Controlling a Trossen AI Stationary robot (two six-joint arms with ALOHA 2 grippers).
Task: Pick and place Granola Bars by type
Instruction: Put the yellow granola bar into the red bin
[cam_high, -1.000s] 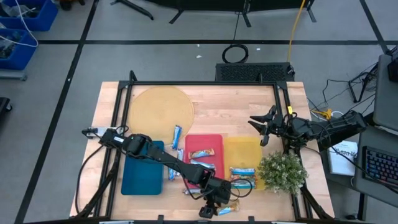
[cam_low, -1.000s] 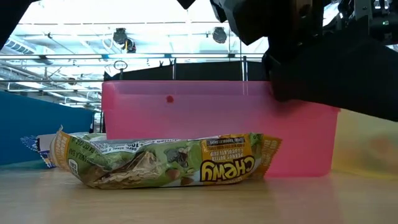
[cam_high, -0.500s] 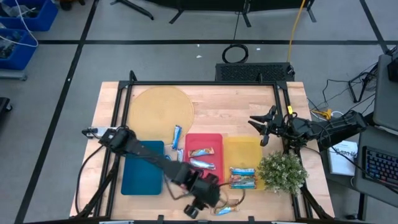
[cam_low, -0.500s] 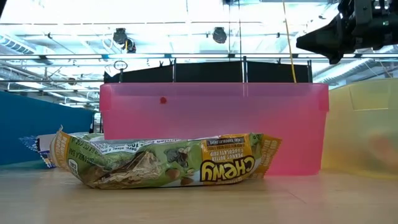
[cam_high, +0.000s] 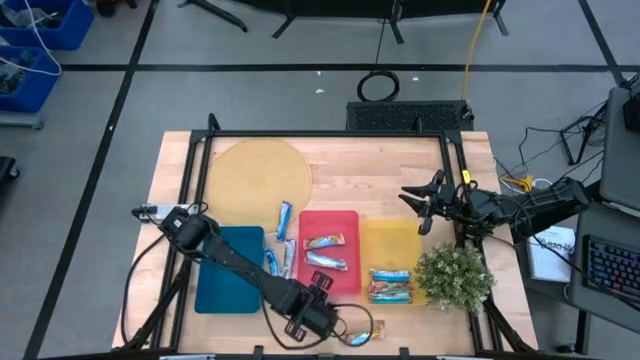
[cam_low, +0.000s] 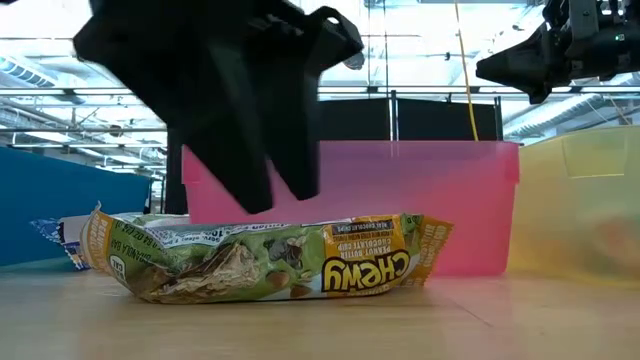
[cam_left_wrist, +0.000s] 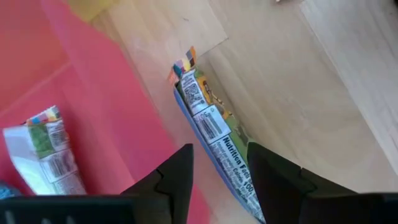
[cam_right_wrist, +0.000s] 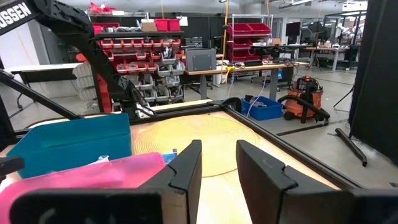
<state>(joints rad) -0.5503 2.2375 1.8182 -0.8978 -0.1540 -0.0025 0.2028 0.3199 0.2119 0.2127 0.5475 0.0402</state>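
Observation:
An orange-and-green foil granola bar lies flat on the wood by the table's near edge, just in front of the red tray; it also shows in the left wrist view. My left gripper is open just above this bar, a finger on either side of its length; I see no touch. Two bars lie in the red tray, several more in the yellow tray. Light blue bars lie between the blue and red trays. My right gripper waits mostly closed at the table's right.
The blue tray stands left of the red one. A round tan mat lies at the far left, with a light blue bar by its near edge. A green plant stands at the near right corner. A cable loops beside my left gripper.
My left gripper has gone toward the table's left along the near edge, away from the red tray's right front corner. In the low view it passed out of sight and now stands over the bar's left half. The bar has kept still.

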